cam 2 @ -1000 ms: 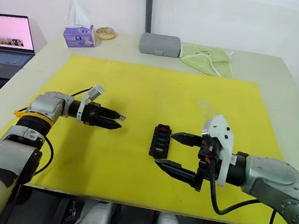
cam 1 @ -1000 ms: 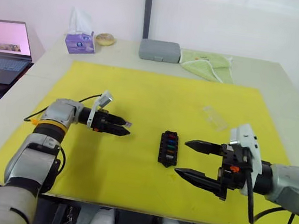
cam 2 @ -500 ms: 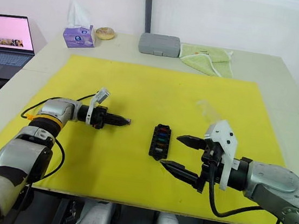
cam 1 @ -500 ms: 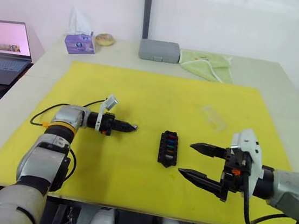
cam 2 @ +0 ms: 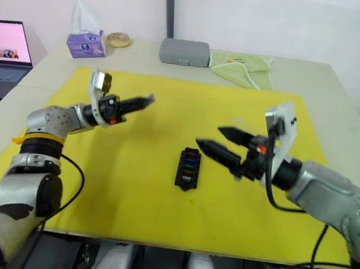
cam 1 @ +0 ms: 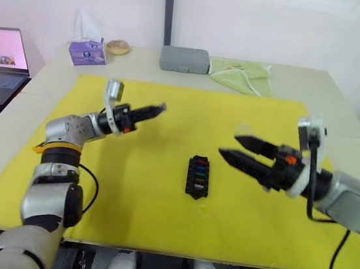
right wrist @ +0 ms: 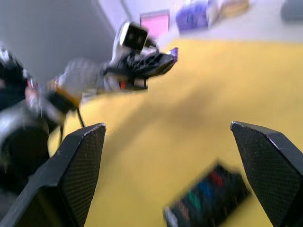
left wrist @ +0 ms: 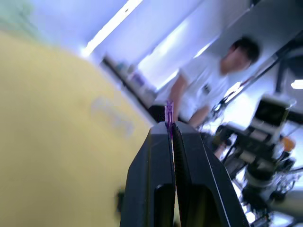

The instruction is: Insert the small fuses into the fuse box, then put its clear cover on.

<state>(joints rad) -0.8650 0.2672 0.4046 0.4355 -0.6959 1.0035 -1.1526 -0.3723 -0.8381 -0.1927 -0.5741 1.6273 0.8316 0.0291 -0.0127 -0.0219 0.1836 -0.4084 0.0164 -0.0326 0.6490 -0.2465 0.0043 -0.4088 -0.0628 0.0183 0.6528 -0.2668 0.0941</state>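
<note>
a big pale table holds a yellow mat. at the table's far edge sit a purple tissue box, a small round bun, a grey case and a green cloth. the black fuse box lies on the mat

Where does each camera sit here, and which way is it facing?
Left and right eye views: on the head, looking forward and down at the yellow mat and fuse box; both arms show.
Left wrist view: along the left gripper, shut on a purple fuse, toward a person.
Right wrist view: between the open right gripper fingers, toward the left gripper.
Shared: the fuse box shows in the eye views and the right wrist view.
</note>
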